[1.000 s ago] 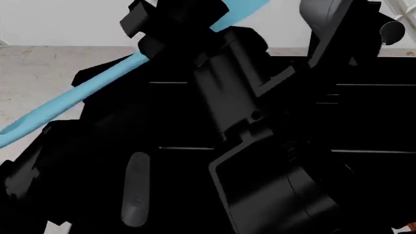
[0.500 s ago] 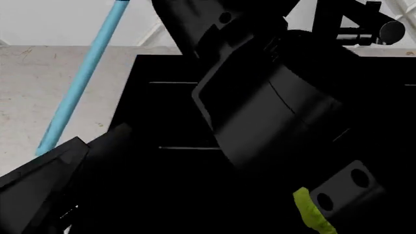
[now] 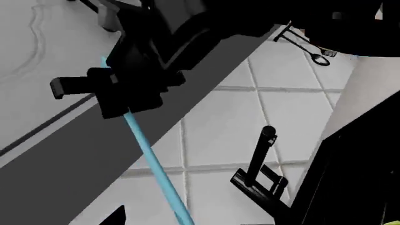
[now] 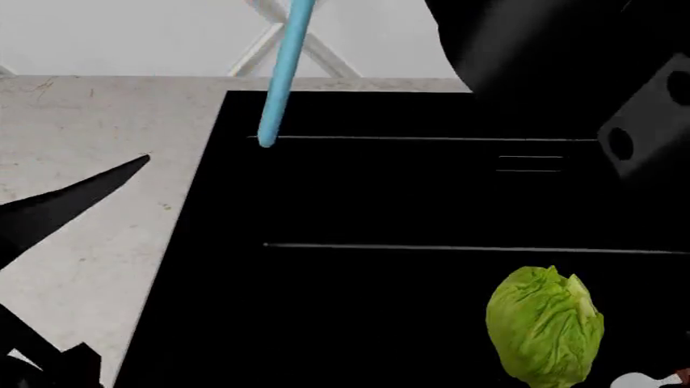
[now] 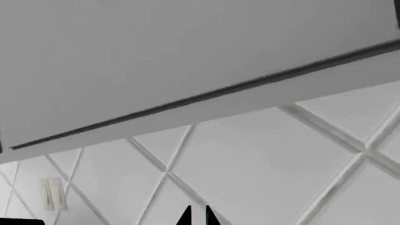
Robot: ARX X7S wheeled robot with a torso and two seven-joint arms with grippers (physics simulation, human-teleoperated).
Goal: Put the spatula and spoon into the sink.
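A green lettuce (image 4: 544, 325) lies low in the head view. Well off to its left is a pale stone counter (image 4: 97, 162) with little brown marks. Far behind the lettuce stands a white tiled wall (image 4: 161, 36) with thin lines between the tiles. In the right wrist view, a small cream wall switch (image 5: 54, 194) sits on the white tiled wall, under a grey cupboard (image 5: 187, 51).

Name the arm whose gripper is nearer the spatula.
Right. The right gripper is clamped on the spatula; the left arm sits apart, low over the counter beside the sink.
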